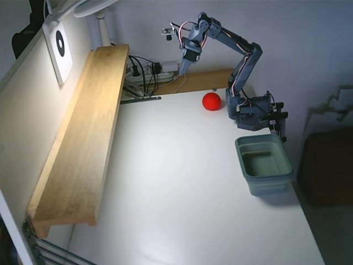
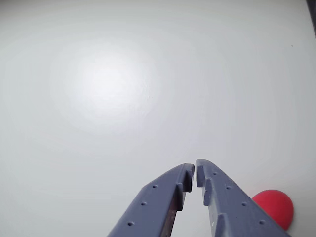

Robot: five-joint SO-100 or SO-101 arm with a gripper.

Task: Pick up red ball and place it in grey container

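Beside the empty, nearly closed fingers [image 2: 195, 170], wrist view shows red ball [image 2: 274, 208]; grey container [image 1: 264, 163] appears only in fixed view.

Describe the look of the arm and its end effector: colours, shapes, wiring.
The arm is built from blue-grey plastic segments, with black servo blocks at the joints and thin red and white wires looping near the wrist. Its end effector has two matching blue-grey fingers, long and tapered, dotted with small round holes and stepped at the tips. No markings are visible.
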